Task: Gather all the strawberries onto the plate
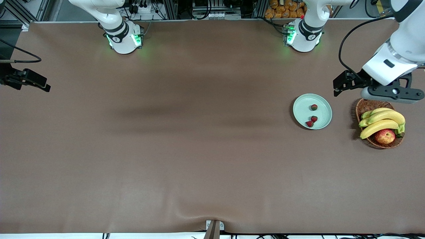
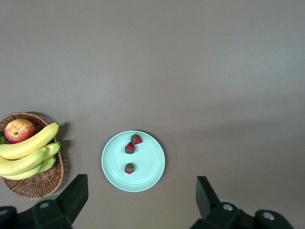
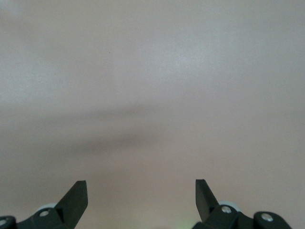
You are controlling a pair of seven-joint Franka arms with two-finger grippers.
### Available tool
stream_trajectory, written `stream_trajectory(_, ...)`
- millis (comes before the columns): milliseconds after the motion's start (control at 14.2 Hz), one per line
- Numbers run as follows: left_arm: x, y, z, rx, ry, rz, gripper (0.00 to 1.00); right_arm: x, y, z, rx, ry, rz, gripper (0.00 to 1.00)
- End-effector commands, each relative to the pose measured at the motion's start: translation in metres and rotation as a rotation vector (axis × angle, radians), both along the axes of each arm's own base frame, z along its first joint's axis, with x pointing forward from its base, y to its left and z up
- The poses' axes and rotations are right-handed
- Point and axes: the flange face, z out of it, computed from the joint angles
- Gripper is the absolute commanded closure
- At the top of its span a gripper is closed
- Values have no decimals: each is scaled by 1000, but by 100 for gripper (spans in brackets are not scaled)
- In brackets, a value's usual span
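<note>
Three strawberries lie in the pale mint plate (image 1: 303, 109): one (image 1: 313, 107) toward the robots and two (image 1: 313, 118) (image 1: 309, 123) close together at the rim nearer the front camera. In the left wrist view they (image 2: 129, 168) (image 2: 129, 148) (image 2: 137, 139) lie in the plate (image 2: 150, 164) too. My left gripper (image 1: 391, 94) hangs high over the table near the plate, open and empty (image 2: 141, 195). My right gripper (image 1: 26, 81) waits high over the right arm's end of the table, open and empty (image 3: 141, 198), with only bare brown table under it.
A brown wicker basket (image 1: 365, 104) beside the plate, at the left arm's end, holds bananas (image 1: 382, 121) and a red-yellow apple (image 1: 385, 136); it also shows in the left wrist view (image 2: 33, 188). The brown table (image 1: 186, 149) spreads wide.
</note>
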Motion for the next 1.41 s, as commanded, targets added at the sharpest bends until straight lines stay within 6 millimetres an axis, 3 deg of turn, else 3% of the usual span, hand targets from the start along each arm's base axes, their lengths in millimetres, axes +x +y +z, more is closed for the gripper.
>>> stream_trajectory(0, -3, 11, 12, -14, -2, 71, 0, -6, 3, 2, 0, 0, -9, 0)
stream_trajectory(494, -3, 48, 24, -21, -22, 194, 0, -6, 2, 2, 0, 1, -10, 0)
stream_trajectory(1340, -3, 48, 23, -3, -24, 160, 0, -6, 2, 1, 1, 3, -10, 0)
